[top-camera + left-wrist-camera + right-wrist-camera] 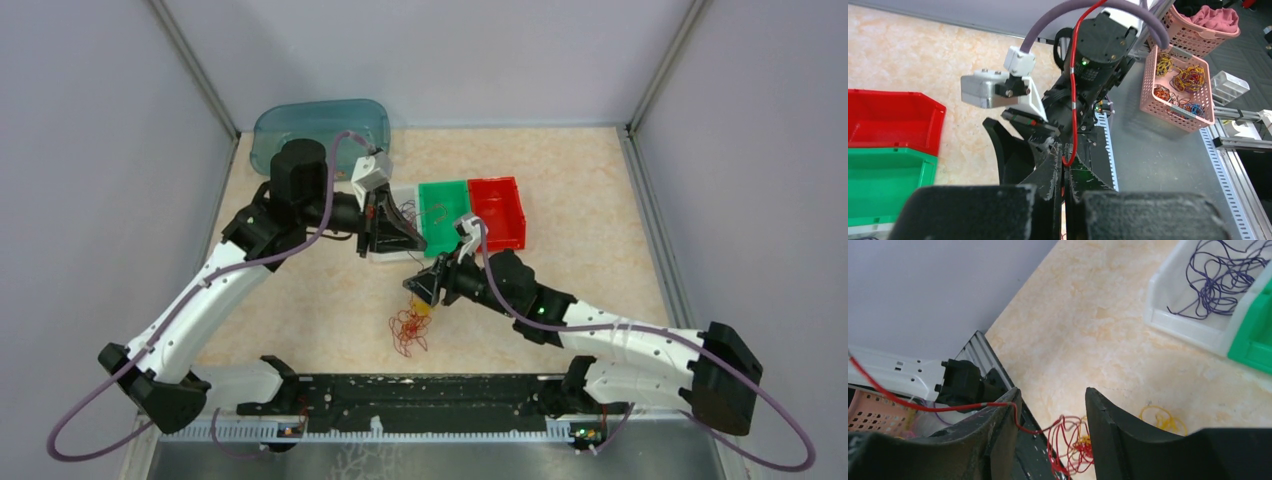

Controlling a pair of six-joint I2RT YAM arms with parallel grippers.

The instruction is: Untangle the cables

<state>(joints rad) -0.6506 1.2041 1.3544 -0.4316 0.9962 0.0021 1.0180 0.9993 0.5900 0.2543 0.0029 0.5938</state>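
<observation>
My left gripper (398,240) hovers at the near edge of the white bin (402,192). In the left wrist view its jaws (1064,150) are shut on a thin red cable (1074,75) that loops just past the tips. My right gripper (414,288) is open just in front of it. In the right wrist view (1050,395) the red cable (938,407) drapes over the left finger (998,420) and runs down to a red clump (1075,445) on the table. A yellow cable (1160,419) lies beside the clump. Purple cables (1218,280) lie in the white bin (1193,332).
A green bin (447,215) and a red bin (497,210) stand to the right of the white one. A teal container (320,130) is at the back left. A pink basket (1178,85) of cables sits off the table. The black rail (420,395) runs along the near edge.
</observation>
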